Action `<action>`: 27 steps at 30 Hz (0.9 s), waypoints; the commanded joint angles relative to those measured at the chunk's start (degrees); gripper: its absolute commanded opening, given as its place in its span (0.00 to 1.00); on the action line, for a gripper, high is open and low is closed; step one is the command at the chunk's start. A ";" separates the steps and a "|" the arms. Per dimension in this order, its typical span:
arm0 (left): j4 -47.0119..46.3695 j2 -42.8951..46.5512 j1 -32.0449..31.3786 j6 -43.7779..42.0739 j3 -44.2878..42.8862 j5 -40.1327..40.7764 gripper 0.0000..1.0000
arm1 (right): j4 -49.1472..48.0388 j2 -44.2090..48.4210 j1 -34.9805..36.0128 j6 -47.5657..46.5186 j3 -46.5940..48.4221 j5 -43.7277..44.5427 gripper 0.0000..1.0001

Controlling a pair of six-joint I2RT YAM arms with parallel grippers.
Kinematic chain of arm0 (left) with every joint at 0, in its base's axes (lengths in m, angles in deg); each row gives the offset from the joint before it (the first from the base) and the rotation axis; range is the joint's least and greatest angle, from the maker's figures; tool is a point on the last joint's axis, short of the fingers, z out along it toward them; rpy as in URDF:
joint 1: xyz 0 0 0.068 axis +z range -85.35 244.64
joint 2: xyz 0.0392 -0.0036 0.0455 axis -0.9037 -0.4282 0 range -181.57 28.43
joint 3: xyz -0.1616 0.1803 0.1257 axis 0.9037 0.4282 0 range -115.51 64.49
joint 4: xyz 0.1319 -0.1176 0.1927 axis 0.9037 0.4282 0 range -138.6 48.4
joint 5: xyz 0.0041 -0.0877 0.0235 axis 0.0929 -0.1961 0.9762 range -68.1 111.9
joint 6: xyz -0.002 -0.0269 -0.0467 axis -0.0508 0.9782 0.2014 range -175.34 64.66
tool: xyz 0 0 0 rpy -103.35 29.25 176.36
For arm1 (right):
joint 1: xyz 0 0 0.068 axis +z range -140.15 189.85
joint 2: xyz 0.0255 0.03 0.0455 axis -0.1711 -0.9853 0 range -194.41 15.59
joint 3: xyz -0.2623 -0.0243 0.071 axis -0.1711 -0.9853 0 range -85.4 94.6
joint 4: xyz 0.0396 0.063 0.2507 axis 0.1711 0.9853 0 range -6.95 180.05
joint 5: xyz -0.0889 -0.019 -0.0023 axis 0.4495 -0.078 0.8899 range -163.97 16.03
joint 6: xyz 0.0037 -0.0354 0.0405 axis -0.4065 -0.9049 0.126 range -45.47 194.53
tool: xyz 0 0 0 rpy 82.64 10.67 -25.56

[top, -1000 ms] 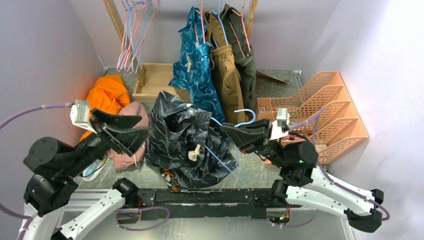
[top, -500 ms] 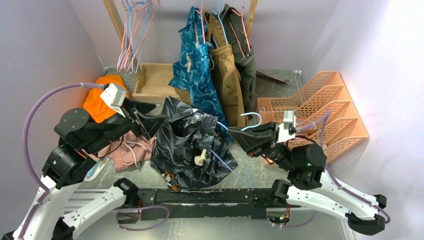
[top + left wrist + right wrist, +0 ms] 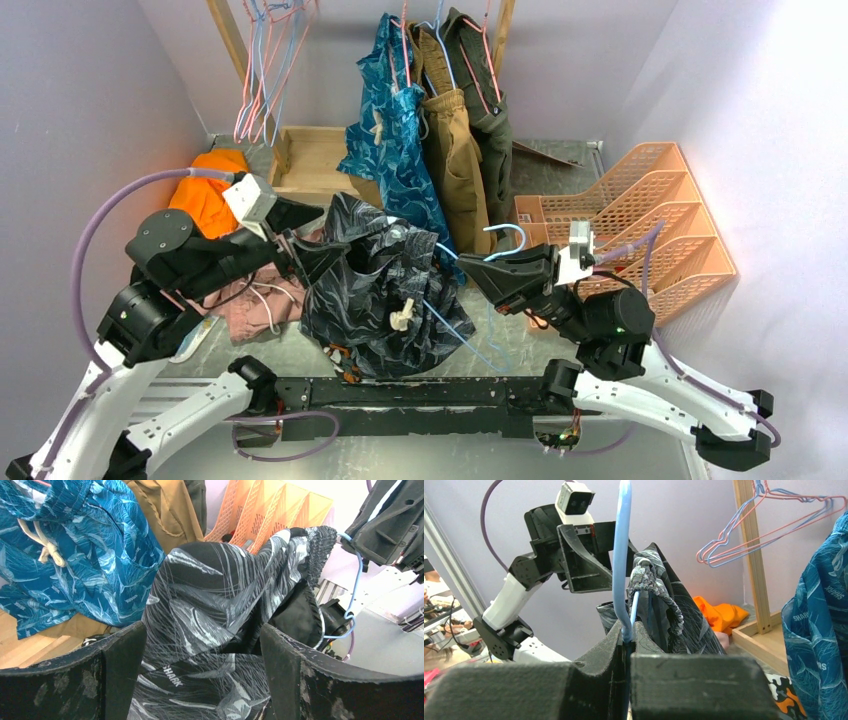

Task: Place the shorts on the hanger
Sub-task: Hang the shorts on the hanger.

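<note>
The shorts [image 3: 375, 290] are a thin, slick fabric, charcoal-black with pale grey streaks like leaf veins. They hang in a crumpled, roughly pear-shaped bundle. A knotted cream drawstring [image 3: 402, 318] dangles at their front. The waistband is ribbed and gathered, and in the right wrist view it droops over the wire just beyond the right jaws.

The hanger [image 3: 505, 235] is thin, smooth, light-blue wire with a rounded hook. The right jaws are clenched on it: their dark, rough-surfaced fingers [image 3: 694, 685] meet with only the wire [image 3: 621, 555] pinched between them. From that pinch the wire rises straight up. The shorts hang on it directly ahead of the fingertips and a little to one side.

The left jaws are released, and their two broad, scuffed black fingers [image 3: 75, 680] stand wide apart. The printed cloth [image 3: 215, 630] fills the gap between them and bulges up beyond the tips. Neither finger can be seen pressing it. In the top view these jaws reach the side of the bundle opposite the right jaws, so the shorts sit between the two arms above the grey metal bench [image 3: 270, 345].

Beyond the left jaws hang teal-blue patterned shorts [image 3: 65, 555]. An orange lattice-plastic file rack [image 3: 650, 220] stands behind the right jaws.
</note>
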 commanded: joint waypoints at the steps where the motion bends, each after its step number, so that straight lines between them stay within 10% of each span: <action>1: -3.04 -1.52 -0.43 -1.47 0.62 -1.43 0.86 | -3.03 -0.21 -0.27 0.48 1.37 0.06 0.00; 8: -2.62 -4.63 -0.41 -2.00 0.85 -0.44 0.73 | -3.03 -0.63 -0.21 0.80 1.61 -0.55 0.00; 18: -2.20 -6.38 -0.42 -3.04 -2.07 -2.05 0.08 | 0.95 -0.50 -0.27 -1.15 3.90 -0.31 0.00; 27: -1.95 -4.88 -0.43 -5.52 -9.57 -3.50 0.07 | 9.71 -0.92 -0.29 -3.74 7.77 -1.69 0.00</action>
